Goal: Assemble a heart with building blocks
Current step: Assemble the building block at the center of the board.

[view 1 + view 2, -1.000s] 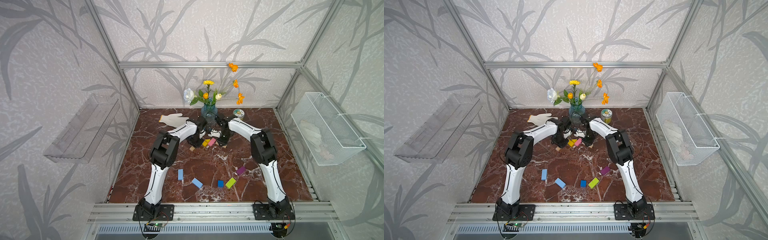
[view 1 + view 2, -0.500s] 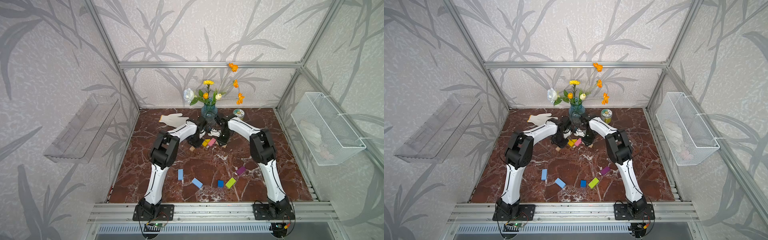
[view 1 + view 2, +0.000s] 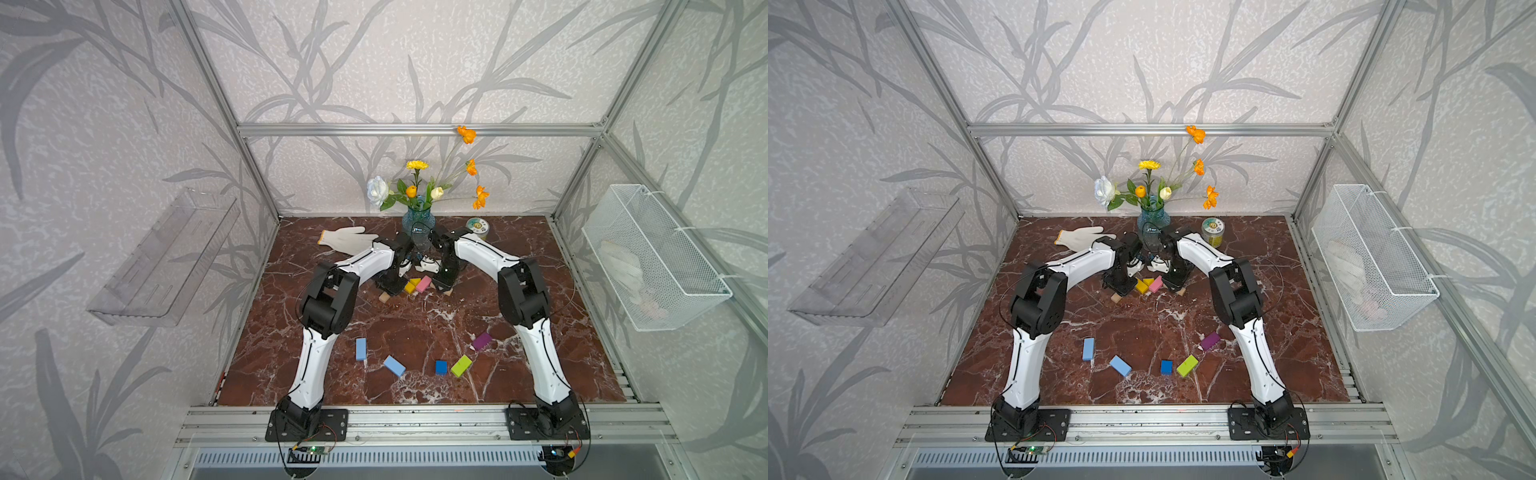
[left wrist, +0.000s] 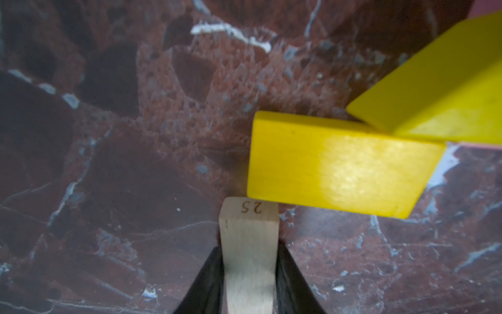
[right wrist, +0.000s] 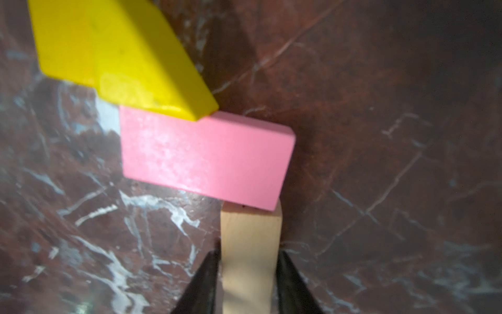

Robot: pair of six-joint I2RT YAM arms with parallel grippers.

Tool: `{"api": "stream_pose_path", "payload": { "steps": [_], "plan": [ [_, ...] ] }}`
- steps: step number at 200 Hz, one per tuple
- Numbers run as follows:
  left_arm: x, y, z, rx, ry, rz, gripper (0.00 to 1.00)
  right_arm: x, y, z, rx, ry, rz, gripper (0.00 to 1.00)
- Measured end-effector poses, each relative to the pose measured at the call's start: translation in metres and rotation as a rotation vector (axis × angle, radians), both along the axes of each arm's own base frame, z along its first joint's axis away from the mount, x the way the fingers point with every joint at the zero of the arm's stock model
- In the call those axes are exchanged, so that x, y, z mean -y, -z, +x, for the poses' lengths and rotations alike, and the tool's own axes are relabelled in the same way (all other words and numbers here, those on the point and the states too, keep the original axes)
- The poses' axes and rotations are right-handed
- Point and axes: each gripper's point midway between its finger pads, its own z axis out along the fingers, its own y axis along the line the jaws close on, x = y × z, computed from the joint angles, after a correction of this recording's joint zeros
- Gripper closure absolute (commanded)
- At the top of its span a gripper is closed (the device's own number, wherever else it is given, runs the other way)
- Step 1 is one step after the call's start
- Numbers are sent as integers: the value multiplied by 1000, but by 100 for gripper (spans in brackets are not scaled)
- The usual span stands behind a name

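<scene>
At the back of the table, a yellow brick (image 3: 410, 287), a yellow wedge (image 4: 434, 81) and a pink brick (image 3: 424, 284) lie together in a small arch. My left gripper (image 4: 248, 248) is shut on a tan block (image 4: 248, 231) whose end meets the yellow brick (image 4: 339, 168). My right gripper (image 5: 248, 251) has both fingers against a second tan block (image 5: 250, 231), which touches the pink brick (image 5: 206, 157). In a top view both grippers (image 3: 392, 286) (image 3: 442, 284) point down and hide most of the tan blocks. No finished heart shows.
Near the front lie two light blue blocks (image 3: 360, 348) (image 3: 394, 365), a dark blue one (image 3: 441, 367), a lime one (image 3: 461, 365) and a purple one (image 3: 482, 340). A flower vase (image 3: 418, 218), a white glove (image 3: 345, 239) and a round tin (image 3: 478, 226) stand just behind the grippers.
</scene>
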Motion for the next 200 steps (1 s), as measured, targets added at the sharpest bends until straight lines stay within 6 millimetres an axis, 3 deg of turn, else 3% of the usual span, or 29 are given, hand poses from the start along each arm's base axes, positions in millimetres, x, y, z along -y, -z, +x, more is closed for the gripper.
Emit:
{"api": "stream_pose_path", "payload": {
  "steps": [200],
  "plan": [
    [3,-1,0,14,10,15,70,1,-1,1,7,41,20,48]
  ]
}}
